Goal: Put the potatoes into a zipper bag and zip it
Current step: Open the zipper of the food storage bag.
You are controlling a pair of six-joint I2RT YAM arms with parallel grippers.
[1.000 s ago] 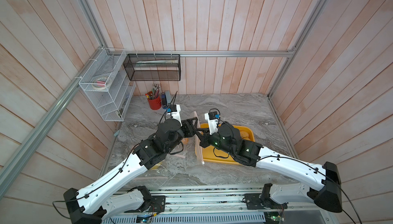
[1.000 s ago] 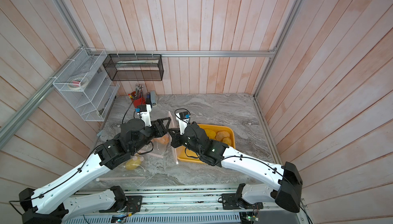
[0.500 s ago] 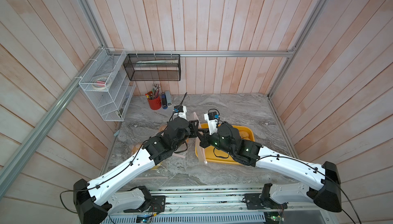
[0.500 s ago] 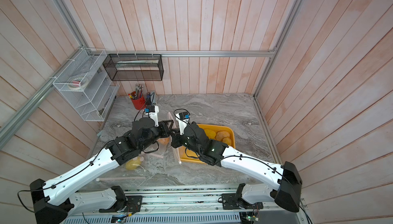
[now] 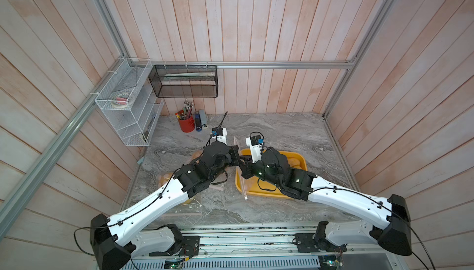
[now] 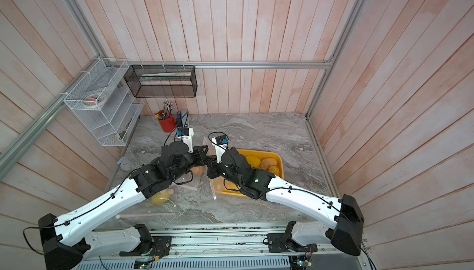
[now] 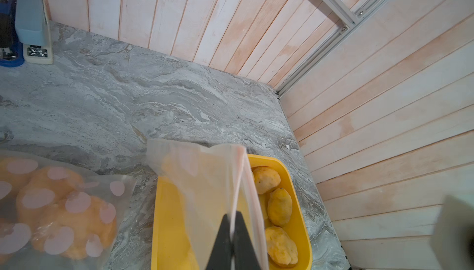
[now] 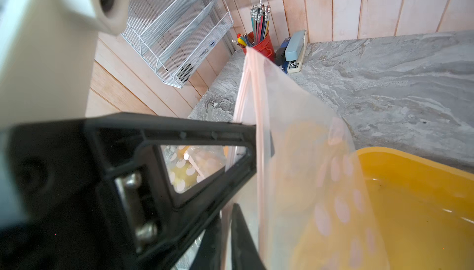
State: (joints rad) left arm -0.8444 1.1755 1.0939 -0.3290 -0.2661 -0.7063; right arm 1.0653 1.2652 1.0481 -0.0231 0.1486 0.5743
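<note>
The left gripper (image 7: 232, 222) is now closed; a second ago it stood open and clear of the zipper bag (image 7: 205, 179), and it has since travelled inward and clamped one pink lip of the bag's rim between its fingers (image 7: 220, 243); the left wrist view shows this lip pinched flat, with the second lip running free just beside it. The right gripper (image 8: 227, 230) carried the bag alone up to this point; its dark fingers (image 8: 243, 250) stand on either side of the bag's rim with a narrow gap, and the pictures do not settle whether they are clamping the film or releasing it. In both top views the two grippers meet tip to tip above the near-left edge of the yellow tray (image 5: 256, 193); the bag hangs upright between them, apparently empty, with the tray's colour showing through the film. The potatoes (image 7: 279, 206) to be packed lie in the tray, on the side away from the bag; none is inside this bag. A filled bag (image 7: 59, 204) of potatoes lies on the table (image 7: 154, 89), left of the tray. Judged consequence: the bag now has support at two points on its rim, so the lips can be drawn apart to form a mouth for loading; filling and zipping are not yet begun for this bag.
</note>
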